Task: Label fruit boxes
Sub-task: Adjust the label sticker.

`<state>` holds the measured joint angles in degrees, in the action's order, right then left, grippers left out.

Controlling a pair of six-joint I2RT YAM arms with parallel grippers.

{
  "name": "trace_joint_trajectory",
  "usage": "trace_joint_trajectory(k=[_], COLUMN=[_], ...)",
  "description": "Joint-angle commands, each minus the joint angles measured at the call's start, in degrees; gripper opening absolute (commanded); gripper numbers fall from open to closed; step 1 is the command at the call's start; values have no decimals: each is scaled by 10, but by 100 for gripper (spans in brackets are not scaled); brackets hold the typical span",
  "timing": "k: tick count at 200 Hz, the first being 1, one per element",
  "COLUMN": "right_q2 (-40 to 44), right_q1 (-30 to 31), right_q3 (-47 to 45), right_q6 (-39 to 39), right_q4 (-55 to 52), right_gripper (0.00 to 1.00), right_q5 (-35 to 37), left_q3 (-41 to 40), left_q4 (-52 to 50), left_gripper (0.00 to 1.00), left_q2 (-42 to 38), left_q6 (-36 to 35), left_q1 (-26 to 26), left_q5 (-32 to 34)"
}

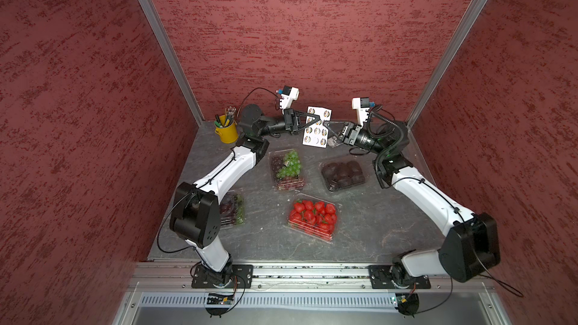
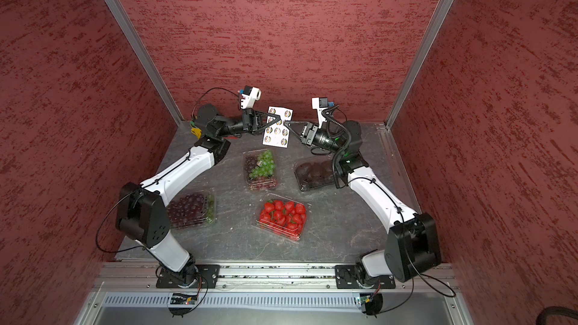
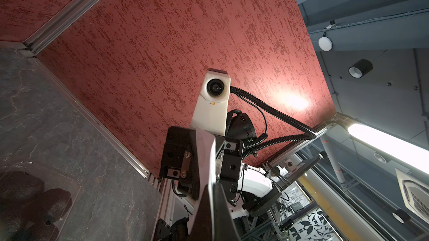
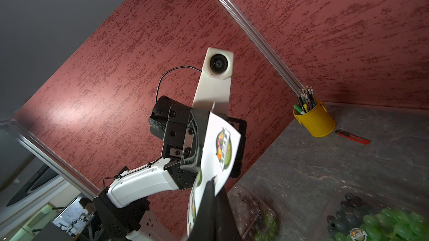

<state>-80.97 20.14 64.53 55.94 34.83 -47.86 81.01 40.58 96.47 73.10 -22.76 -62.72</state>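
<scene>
The grey stone-look worktop (image 1: 359,229) sat boxed in by red textured walls (image 1: 297,41) on three sides. The left pincer (image 1: 320,117) was clenched on the sticker sheet (image 1: 316,132), held upright in the air. The right pincer (image 1: 326,124) was closed on its opposite edge. Below both pincers, nearer the arm bases, lay the grape box (image 1: 287,168), dark-fruit box (image 1: 343,174), strawberry box (image 1: 312,216) and dark-grape box (image 2: 190,209), set apart.

Clutter on grey marbled tabletop (image 1: 369,226)
Yellow metal cup of pencils (image 1: 227,134) in the far corner, red plastic utility knife (image 4: 352,137) beside it; white paper sticker sheet (image 1: 315,132) raised, tilted.
</scene>
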Motion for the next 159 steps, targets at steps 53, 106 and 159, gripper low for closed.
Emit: trace_joint_trajectory(k=[53, 106, 159], right_q2=[14, 19, 22], right_q1=[2, 2, 2], right_q3=[2, -10, -12], right_q6=[7, 28, 35], right_q4=[24, 63, 74], right_gripper=[0, 0, 0], right_q5=[-9, -14, -16], left_q3=[10, -1, -6], left_q4=[12, 11, 9], left_gripper=[0, 0, 0], left_q2=[9, 6, 7], left_q6=[1, 1, -2], left_q1=[-14, -6, -6], left_q5=[-13, -11, -10])
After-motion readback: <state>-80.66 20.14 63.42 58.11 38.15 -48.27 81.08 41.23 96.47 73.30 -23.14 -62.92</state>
